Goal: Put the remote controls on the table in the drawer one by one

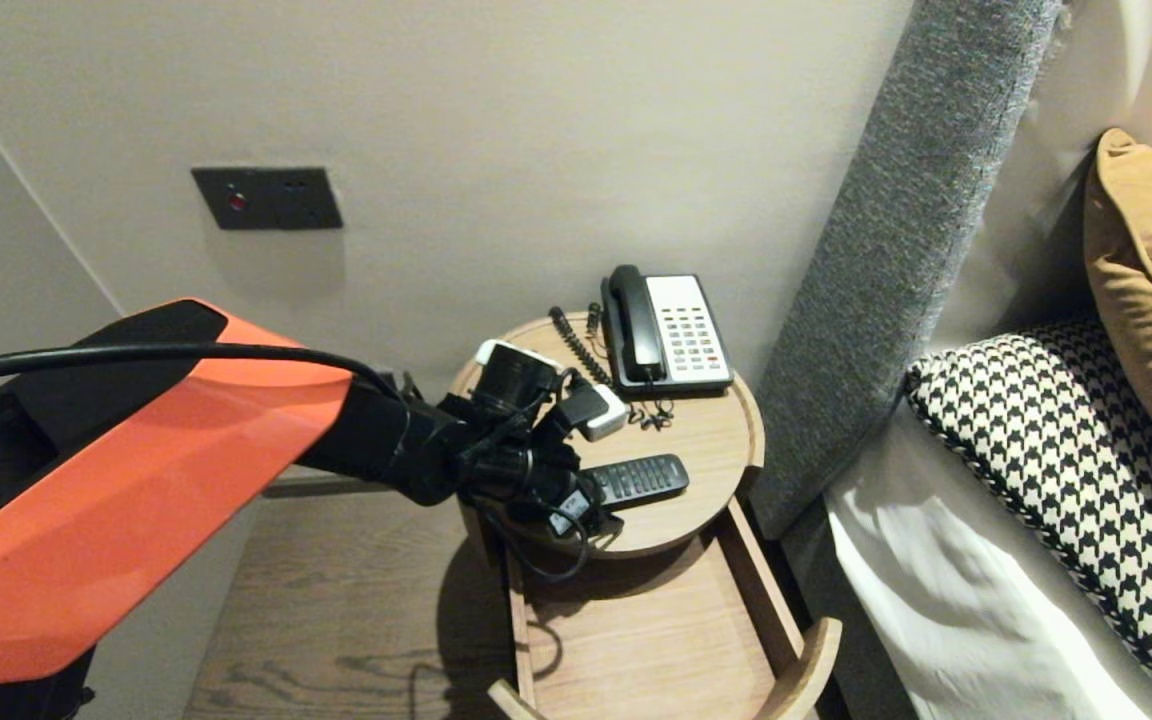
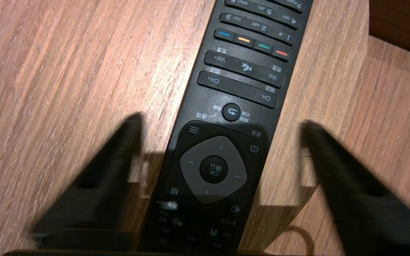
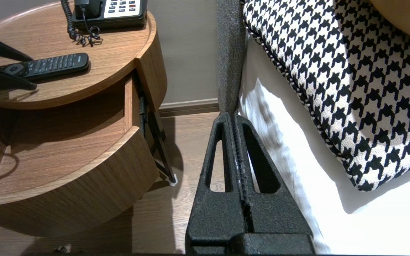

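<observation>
The left jaws are spread wide. Their fingers (image 2: 109, 174) stand one on each side of the remote (image 2: 226, 117), with wood showing between finger and remote on both sides. The remote lies flat, buttons up, near the front edge of the round wooden worktop (image 1: 711, 440), just above the bedside stand's open drawer (image 1: 636, 640). Behind it, apart, sits a telephone (image 1: 668, 335) with its coiled cord (image 1: 576, 345) trailing onto the wood. The left arm (image 1: 136, 470) and its cables hide the worktop's left part in the head view. A dark switch plate (image 1: 266, 197) is on the beige wall. To the right are a grey headboard (image 1: 896, 250), a houndstooth pillow (image 1: 1066, 470) and a mustard cushion (image 1: 1151, 280). The right jaws are pressed together, with their fingers (image 3: 222, 160) over the wooden floor (image 3: 187, 142) beside the bed's white sheet (image 3: 368, 220).
</observation>
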Tool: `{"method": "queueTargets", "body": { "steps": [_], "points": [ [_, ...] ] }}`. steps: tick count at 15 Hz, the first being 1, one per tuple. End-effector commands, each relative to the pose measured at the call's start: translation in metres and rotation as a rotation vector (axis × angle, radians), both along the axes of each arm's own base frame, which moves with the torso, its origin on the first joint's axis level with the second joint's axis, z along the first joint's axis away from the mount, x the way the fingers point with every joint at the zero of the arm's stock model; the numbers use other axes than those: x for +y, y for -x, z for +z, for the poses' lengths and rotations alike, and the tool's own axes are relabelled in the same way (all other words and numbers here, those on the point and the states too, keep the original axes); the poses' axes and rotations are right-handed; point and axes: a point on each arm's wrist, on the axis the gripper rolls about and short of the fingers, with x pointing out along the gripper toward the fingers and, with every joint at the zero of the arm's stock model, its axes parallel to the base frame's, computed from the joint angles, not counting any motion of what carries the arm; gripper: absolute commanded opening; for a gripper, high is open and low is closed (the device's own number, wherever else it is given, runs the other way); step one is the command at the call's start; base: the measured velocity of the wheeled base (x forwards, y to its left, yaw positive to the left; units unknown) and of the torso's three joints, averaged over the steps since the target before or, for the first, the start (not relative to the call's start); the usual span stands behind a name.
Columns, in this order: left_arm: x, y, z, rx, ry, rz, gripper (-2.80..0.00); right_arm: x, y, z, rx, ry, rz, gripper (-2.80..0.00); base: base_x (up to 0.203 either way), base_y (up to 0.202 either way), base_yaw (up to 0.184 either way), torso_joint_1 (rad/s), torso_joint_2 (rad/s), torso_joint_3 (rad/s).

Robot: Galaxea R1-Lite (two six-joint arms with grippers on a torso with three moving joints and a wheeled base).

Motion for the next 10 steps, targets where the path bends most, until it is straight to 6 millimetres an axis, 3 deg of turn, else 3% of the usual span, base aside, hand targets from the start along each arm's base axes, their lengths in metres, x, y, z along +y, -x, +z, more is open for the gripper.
{"method": "queueTargets", "body": {
  "steps": [1,6,10],
  "points": [
    [0.000,0.000,-0.002,0.002,-0.001,-0.002,-2.80,0.000,-0.003,-0.011,0.039,-0.001,0.000,-2.80,0.000,0.000,0.000,0.000,0.00,0.000],
    [0.005,0.002,-0.010,0.027,-0.018,0.005,-2.80,0.000,-0.003,-0.011,0.039,-0.001,0.000,-2.80,0.000,0.000,0.000,0.000,0.00,0.000],
    [0.007,0.006,0.004,0.006,-0.002,0.007,-2.80,0.000,-0.003,-0.011,0.040,-0.001,0.000,-2.80,0.000,0.000,0.000,0.000,0.00,0.000]
  ]
}}
